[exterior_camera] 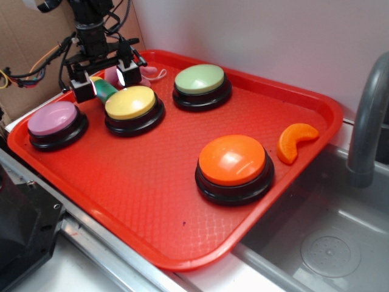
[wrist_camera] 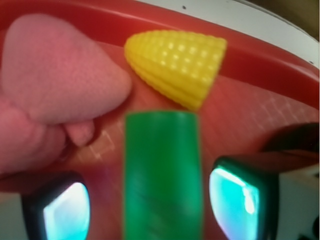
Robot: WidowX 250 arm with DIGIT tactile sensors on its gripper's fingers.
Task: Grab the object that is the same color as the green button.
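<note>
The small dark-green cylinder (wrist_camera: pixel 162 175) lies on the red tray, lengthwise between my two fingers, with a gap on each side. In the exterior view the green cylinder (exterior_camera: pixel 106 91) shows between the fingers, at the tray's back left, behind the yellow-domed button (exterior_camera: pixel 130 102). My gripper (exterior_camera: pixel 104 82) is open and low over the cylinder; it also shows in the wrist view (wrist_camera: pixel 150 207). The pale-green domed button (exterior_camera: pixel 200 79) on its black base stands at the back middle of the tray.
A yellow corn piece (wrist_camera: pixel 177 65) lies just beyond the cylinder. A pink plush toy (wrist_camera: pixel 55 75) lies to its left. Purple button (exterior_camera: pixel 53 118), orange button (exterior_camera: pixel 232 159) and an orange slice (exterior_camera: pixel 294 141) sit on the red tray (exterior_camera: pixel 152 201). A sink and faucet (exterior_camera: pixel 368 121) are at right.
</note>
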